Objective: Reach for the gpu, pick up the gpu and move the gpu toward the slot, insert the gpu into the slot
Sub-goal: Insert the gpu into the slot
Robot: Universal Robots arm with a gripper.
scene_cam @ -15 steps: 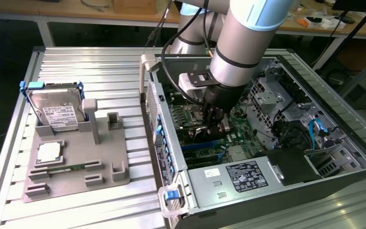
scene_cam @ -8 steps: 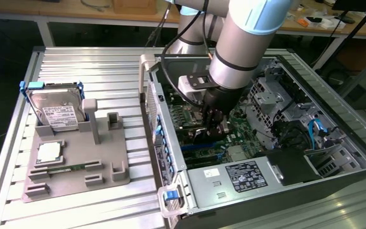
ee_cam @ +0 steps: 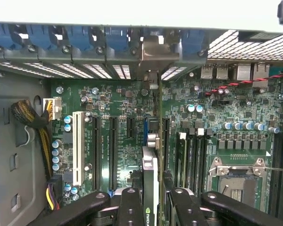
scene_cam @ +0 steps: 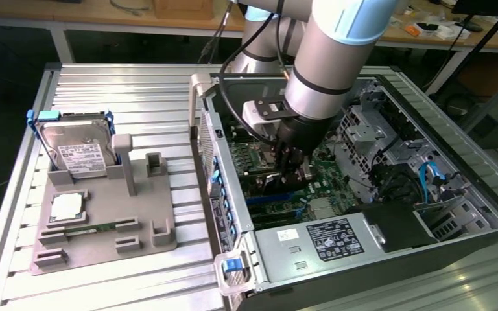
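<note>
My gripper (scene_cam: 288, 170) is down inside the open computer case, over the green motherboard (scene_cam: 318, 184). It is shut on the gpu (ee_cam: 150, 183), which I see edge-on as a thin dark card standing upright between the two black fingers (ee_cam: 131, 207). The card runs from the fingers toward the case's rear wall, where its silvery bracket (ee_cam: 154, 54) meets the row of blue slot clips. It stands along a long expansion slot (ee_cam: 145, 129) with a blue strip showing beside it. Whether the card's edge is seated in the slot is hidden. In the exterior view the gpu (scene_cam: 275, 183) is a dark shape under the fingers.
Empty black expansion slots (ee_cam: 112, 150) and a white one (ee_cam: 77, 148) lie beside the card; the CPU socket (ee_cam: 236, 179) is on the other side. A cable bundle (ee_cam: 26, 115) hangs by the case wall. Outside, a grey fixture (scene_cam: 102, 223) holds a hard drive (scene_cam: 80, 148).
</note>
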